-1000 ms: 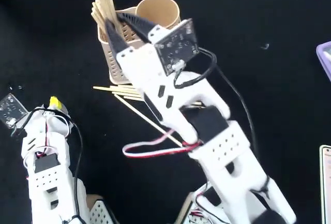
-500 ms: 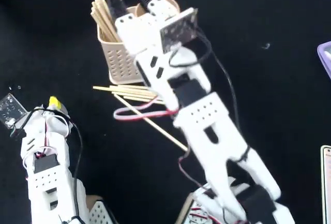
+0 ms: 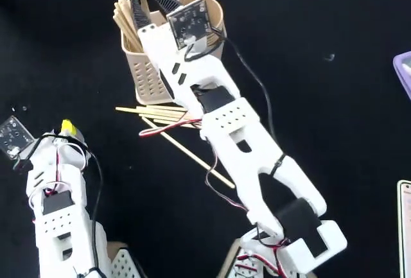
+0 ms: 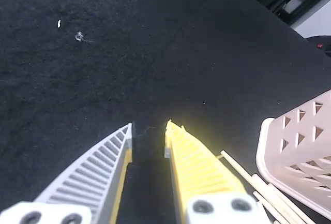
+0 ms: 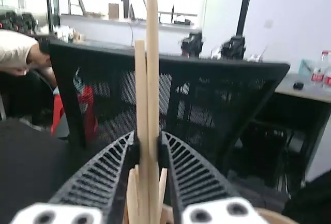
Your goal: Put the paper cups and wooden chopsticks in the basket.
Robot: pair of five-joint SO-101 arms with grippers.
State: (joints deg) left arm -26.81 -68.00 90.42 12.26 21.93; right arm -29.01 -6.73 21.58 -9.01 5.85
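Right gripper [image 5: 148, 149] clamped tight on two upright chopsticks [image 5: 151, 69] above the basket [image 3: 149, 82], by the paper cup [image 3: 218, 11]. Left gripper [image 4: 148, 133] slightly parted, empty, over the table [image 4: 103, 53]

The high view looks steeply down on the black worktop [image 3: 334, 130], arm bases nearest; the left wrist view peers close past the left end effector [image 4: 149, 125] onto that worktop, sharing the basket [image 4: 297, 146] with the high view; the right wrist view faces level past the right end effector [image 5: 148, 135] and its chopsticks [image 5: 151, 69] into the room.
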